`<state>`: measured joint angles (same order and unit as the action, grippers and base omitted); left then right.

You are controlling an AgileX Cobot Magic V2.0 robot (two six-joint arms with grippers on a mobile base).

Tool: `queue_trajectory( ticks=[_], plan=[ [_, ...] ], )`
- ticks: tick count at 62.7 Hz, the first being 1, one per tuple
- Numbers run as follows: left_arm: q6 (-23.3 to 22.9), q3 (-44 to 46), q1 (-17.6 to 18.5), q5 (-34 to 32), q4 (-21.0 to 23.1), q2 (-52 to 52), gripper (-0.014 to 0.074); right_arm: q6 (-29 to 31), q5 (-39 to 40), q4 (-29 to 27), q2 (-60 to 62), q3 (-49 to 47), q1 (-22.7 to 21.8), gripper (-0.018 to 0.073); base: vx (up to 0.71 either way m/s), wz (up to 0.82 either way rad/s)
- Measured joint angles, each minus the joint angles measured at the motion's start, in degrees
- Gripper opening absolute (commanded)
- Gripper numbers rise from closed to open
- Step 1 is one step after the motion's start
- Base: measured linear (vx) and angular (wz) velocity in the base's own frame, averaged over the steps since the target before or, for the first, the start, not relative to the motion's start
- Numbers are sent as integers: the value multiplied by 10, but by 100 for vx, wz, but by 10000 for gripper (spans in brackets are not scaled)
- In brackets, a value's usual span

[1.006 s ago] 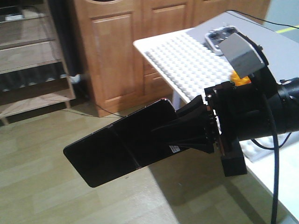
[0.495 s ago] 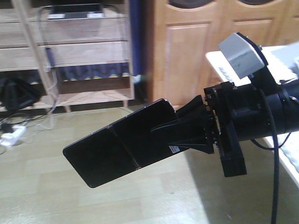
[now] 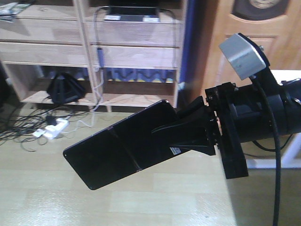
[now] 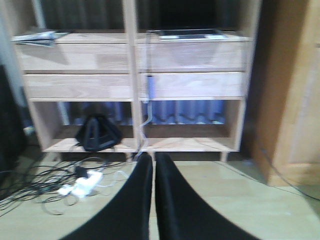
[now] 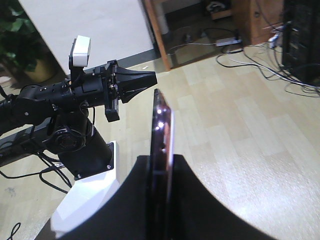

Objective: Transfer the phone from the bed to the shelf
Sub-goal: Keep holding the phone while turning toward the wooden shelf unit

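The left claw is pressed together, empty. The shelf holds a black bag in its lower left compartment. The phone hangs above the floor, long axis slanting, free end down-left, the right claw clamped on its upper-right end.

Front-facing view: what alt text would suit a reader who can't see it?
The right gripper holds a glossy black foldable phone out over a pale floor. Behind stands a light wood shelf, cables tangled at its foot.
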<state>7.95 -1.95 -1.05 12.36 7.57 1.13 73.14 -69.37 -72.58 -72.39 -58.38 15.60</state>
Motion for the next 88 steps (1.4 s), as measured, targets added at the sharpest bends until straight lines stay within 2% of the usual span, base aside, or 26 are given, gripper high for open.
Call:
queue_trajectory(
  ticks=[31,88],
  plan=[
    [0,0,0,0,0,0,1,0,0,0,0,0,0,-1,17,25],
    [0,0,0,0,0,0,1,0,0,0,0,0,0,-1,23,8]
  ],
)
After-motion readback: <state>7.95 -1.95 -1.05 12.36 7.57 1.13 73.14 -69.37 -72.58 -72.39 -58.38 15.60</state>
